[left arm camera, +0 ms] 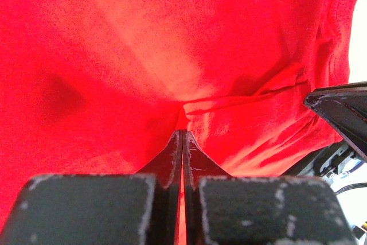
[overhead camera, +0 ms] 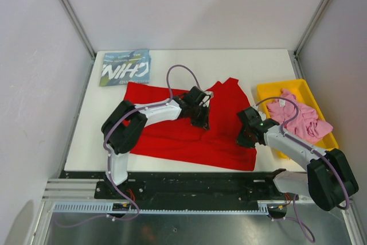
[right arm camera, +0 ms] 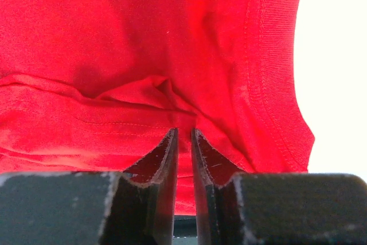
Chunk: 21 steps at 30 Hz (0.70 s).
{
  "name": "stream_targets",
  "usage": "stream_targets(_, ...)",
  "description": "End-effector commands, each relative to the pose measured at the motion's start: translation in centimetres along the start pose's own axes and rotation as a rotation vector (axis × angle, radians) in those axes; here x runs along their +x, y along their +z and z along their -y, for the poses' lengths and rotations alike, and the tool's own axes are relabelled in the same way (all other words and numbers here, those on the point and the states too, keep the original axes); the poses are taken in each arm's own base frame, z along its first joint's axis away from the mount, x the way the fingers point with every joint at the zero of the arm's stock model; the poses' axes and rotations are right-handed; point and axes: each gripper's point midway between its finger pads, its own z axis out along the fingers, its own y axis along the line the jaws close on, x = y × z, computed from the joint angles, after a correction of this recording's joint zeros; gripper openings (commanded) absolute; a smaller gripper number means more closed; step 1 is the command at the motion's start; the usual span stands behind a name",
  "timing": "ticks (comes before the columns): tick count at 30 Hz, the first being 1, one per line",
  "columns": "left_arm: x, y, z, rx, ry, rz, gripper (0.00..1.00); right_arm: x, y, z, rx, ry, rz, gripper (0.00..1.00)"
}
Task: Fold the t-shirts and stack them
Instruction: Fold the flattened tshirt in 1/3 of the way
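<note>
Table: tray, red shirt, perhaps another

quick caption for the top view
The left gripper pinches the red t-shirt mid-table, right gripper at its edge; blue t-shirt folded behind, pink t-shirt in yellow tray.

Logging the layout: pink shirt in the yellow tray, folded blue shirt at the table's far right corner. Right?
No: the top external view shows the blue shirt at the far left corner. The pink shirt is in the yellow tray.
</note>
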Motion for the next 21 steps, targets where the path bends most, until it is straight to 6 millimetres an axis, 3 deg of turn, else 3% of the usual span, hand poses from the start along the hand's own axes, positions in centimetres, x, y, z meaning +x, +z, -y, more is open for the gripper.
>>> stream_targets(1, -0.3, -0.4, 0.7, 0.024, 0.004, 0.019, 0.00, -0.5, 0.0, 0.9, 0.041, 0.007, 0.030, 0.21)
stream_targets(13, -0.5, -0.3, 0.8, 0.026, 0.004, 0.020, 0.00, -0.5, 0.5, 0.4, 0.033, 0.002, 0.026, 0.21)
stream_targets(21, -0.5, -0.4, 0.7, 0.023, 0.004, 0.024, 0.00, -0.8, 0.5, 0.0, 0.017, 0.003, 0.030, 0.08)
